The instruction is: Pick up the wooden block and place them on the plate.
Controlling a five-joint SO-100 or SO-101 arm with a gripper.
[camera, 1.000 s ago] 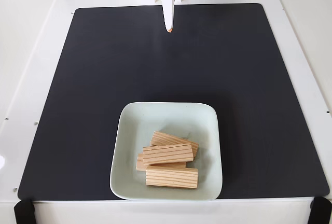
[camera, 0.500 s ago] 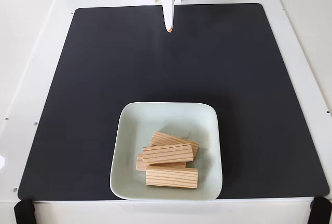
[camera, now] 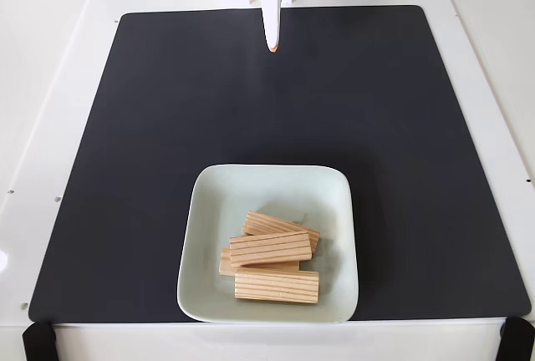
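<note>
nothing has moved since a second ago: my claw (camera: pixel 272 43) hangs at the far edge of the black mat (camera: pixel 150 127) exactly as it did, and the pile on the plate has not shifted.

from the fixed view i see the claw as one narrow white taper ending in an orange tip, its fingers pressed together with no gap showing, so i read it as closed and carrying nothing. it sits tucked back near its base, which looks like a parked pose that keeps the arm out of the way of the work.

well apart from the claw, toward the near edge of the mat and about midway across the picture, lies the plate (camera: pixel 209 202). all four blocks are inside its rim, crowded into the half farthest from the claw. the top wooden block (camera: pixel 270 248) rests across the others, one angled block (camera: pixel 292 229) peeks out behind it, another block (camera: pixel 225 262) shows just an end at the left, and the nearest block (camera: pixel 277 287) lies flat by the rim. they overlap because the dish gives little flat room.

i judge the task done, with no block left on the mat.
</note>
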